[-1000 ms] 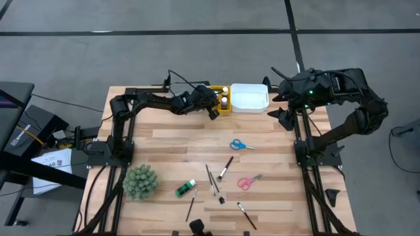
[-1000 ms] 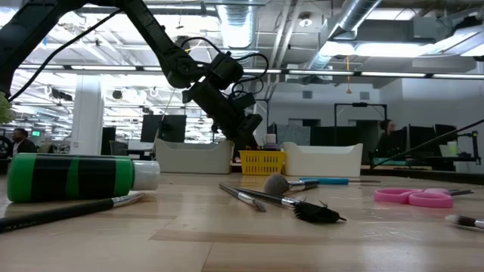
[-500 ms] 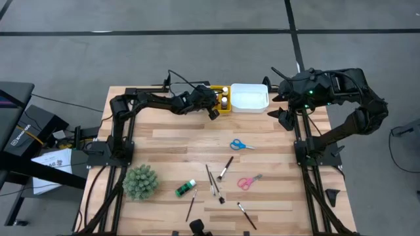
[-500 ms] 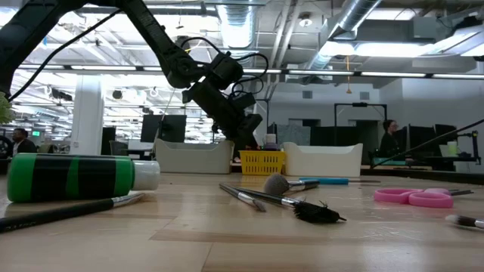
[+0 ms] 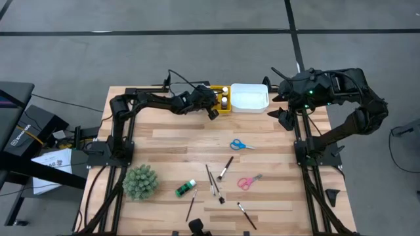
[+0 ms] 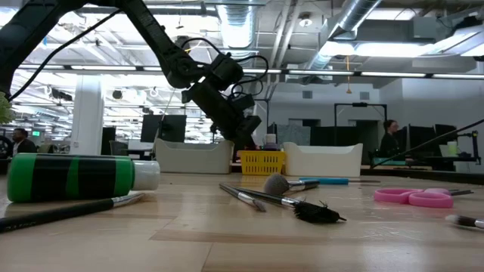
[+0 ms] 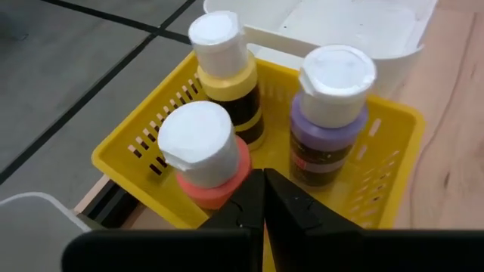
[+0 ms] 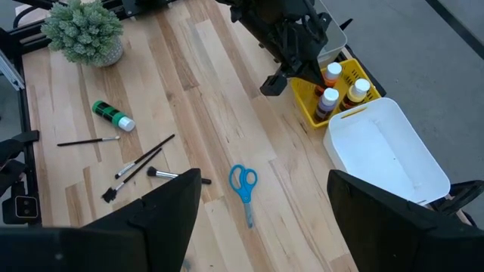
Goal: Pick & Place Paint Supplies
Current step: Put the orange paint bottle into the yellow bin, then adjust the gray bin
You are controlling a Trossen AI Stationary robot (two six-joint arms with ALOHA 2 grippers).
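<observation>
My left gripper (image 7: 263, 198) is shut and hangs over the left part of the yellow basket (image 7: 128, 136), a little above the table (image 5: 214, 114). An orange bottle (image 7: 203, 155), a yellow one (image 7: 227, 72) and a purple one (image 7: 331, 106) stand upright in the basket. A green bottle (image 5: 186, 189) lies on its side on the table. Blue scissors (image 5: 241, 145), pink scissors (image 5: 247, 181) and several brushes (image 5: 225, 168) lie flat. My right gripper (image 8: 265, 181) is open, raised at the far right.
A white tray (image 5: 249, 97) stands right of the basket at the far edge. A spiky green plant ball (image 5: 140, 181) sits at the near left. A pale tray (image 6: 193, 156) shows behind my left arm in the low view. Bare wood lies between basket and scissors.
</observation>
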